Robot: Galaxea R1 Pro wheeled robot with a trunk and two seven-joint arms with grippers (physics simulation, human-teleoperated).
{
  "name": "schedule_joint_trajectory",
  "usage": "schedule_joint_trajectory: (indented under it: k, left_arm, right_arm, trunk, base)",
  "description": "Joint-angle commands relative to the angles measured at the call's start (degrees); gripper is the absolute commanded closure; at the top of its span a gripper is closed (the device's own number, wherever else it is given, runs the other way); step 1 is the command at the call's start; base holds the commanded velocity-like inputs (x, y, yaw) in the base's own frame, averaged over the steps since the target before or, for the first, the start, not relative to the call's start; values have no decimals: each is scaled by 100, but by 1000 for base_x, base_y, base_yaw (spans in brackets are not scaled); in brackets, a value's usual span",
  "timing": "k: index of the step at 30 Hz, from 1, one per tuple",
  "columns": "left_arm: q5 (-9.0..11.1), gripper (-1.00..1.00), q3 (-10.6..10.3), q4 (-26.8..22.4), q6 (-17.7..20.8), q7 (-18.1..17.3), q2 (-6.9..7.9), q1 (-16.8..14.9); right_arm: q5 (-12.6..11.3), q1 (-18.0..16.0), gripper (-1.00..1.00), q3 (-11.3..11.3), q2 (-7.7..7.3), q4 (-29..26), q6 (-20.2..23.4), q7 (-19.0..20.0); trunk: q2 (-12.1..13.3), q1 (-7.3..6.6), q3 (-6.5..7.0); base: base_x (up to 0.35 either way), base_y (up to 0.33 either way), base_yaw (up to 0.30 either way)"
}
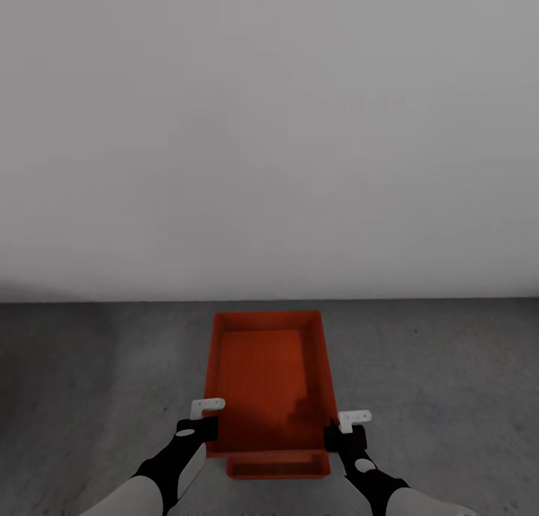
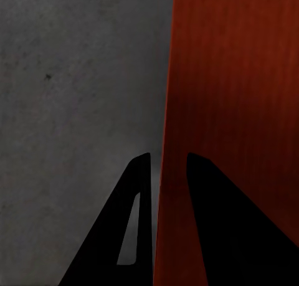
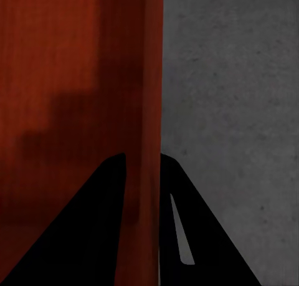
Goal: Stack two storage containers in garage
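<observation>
Head view is showing the garage: both pincers, left (image 1: 201, 419) and right (image 1: 349, 427), are clamping the side walls of an orange-red open-top plastic bin (image 1: 263, 374) over a second bin (image 1: 278, 469) resting on the dark concrete floor (image 1: 90, 381). Stacking isn't finished; aligning, lowering and releasing remain.

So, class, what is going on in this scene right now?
A two-armed robot holds an orange-red open-top rectangular bin by its long side walls: left gripper on one wall, right gripper on the other. A second orange-red bin peeks out beneath it, over the dark grey concrete floor, facing a pale grey wall.
</observation>
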Motion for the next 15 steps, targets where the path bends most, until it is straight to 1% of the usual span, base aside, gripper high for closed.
schedule_joint_trajectory:
  k: [1,11,15]
  left_arm:
    - [12,100,49,-27,34,58,1,-3]
    - [12,100,49,-26,38,58,1,-1]
    - [11,100,50,-26,36,58,1,-1]
  right_arm:
    - [-199,-3,100,-148,-1,19,-52,-72]
    - [-193,-3,100,-148,-7,19,-52,-75]
    - [-193,-3,100,-148,-8,19,-52,-71]
  trunk:
    - [-4,0,-14]
    - [-4,0,-101]
    - [-4,0,-113]
  base:
    - [0,0,0]
    - [0,0,0]
    - [0,0,0]
